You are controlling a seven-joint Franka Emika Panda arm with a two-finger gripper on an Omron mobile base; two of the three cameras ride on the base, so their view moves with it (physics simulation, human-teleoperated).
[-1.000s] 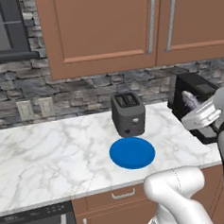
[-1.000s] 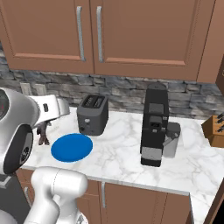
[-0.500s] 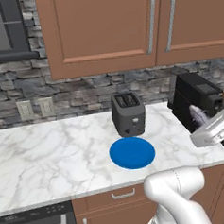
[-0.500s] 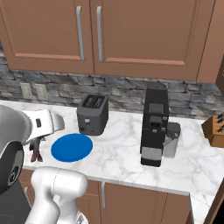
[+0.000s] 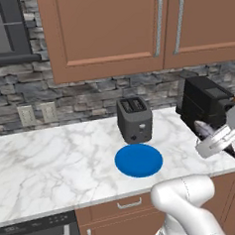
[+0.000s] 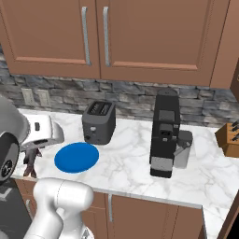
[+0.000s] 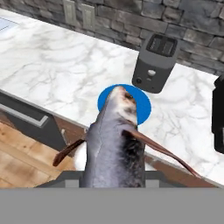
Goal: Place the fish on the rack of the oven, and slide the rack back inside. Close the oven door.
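1. In the left base view, my claw (image 5: 204,131) is at the right side of the picture, in front of the coffee machine, up in the air. Something small and grey pokes out of it, and I think it is the fish. The blue plate (image 5: 139,160) has nothing on it. The toaster (image 5: 134,119) stands just behind the plate.

2. In the right base view, my claw (image 6: 31,163) hangs low at the left, in front of the counter edge, near the blue plate. The dark fish (image 6: 30,164) dangles down from it. The coffee machine (image 6: 165,133) stands well apart on the right.

3. In the hand view, the fish (image 7: 114,144) is big and close, and my claw is squeezed shut on it. Its thin fins stick out to both sides. Past it I see the blue plate, the toaster and the counter.

4. So I think step one is done: I have the fish. It is in the air, not on the plate.

5. Left to do: find the oven, put the fish on the rack, push the rack in, and shut the oven door.
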